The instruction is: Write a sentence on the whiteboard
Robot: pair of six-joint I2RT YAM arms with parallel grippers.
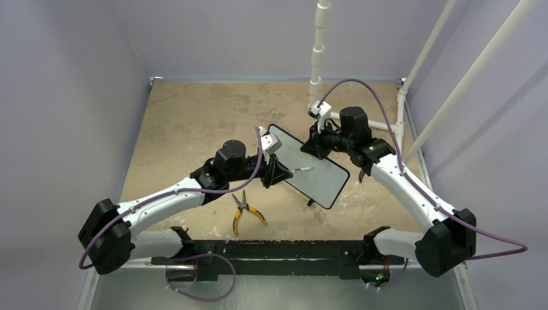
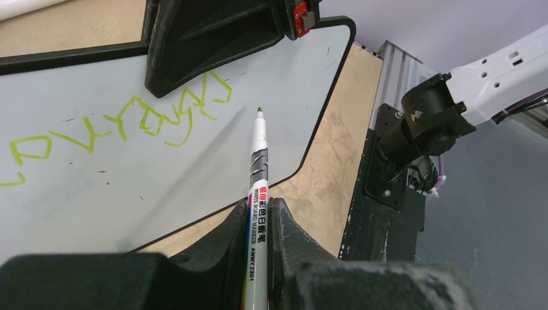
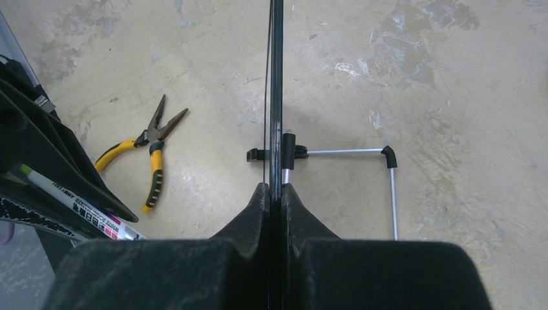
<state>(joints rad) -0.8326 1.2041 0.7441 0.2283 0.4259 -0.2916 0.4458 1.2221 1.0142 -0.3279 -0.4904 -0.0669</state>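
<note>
Whiteboard [image 1: 310, 169] writing looks well under way, though I cannot call it finished. The board is held up on edge just beyond the pliers [image 1: 245, 210], on their side away from the arm bases, and the right tool [image 3: 276, 194] is pinched tight on its thin black rim. One row of green letters, the sentence [image 2: 129, 123], runs across the white face, and a stray green stroke cut off by the frame hints at a second row begun beneath it. The left tool [image 2: 258, 223] is closed narrow on the marker [image 2: 257, 168], whose green tip points at bare board after the last letter. By my reading, more strokes or a lift-off remain. Whether the tip touches the surface cannot be told. Part of the right tool covers the tops of the last letters, the start of the row runs out of view, and the scrawl does not read as clear words. From above the writing is only a pale smear. I cannot tell whether the board's feet rest on the tabletop [image 1: 194, 123] beyond the pliers.
</note>
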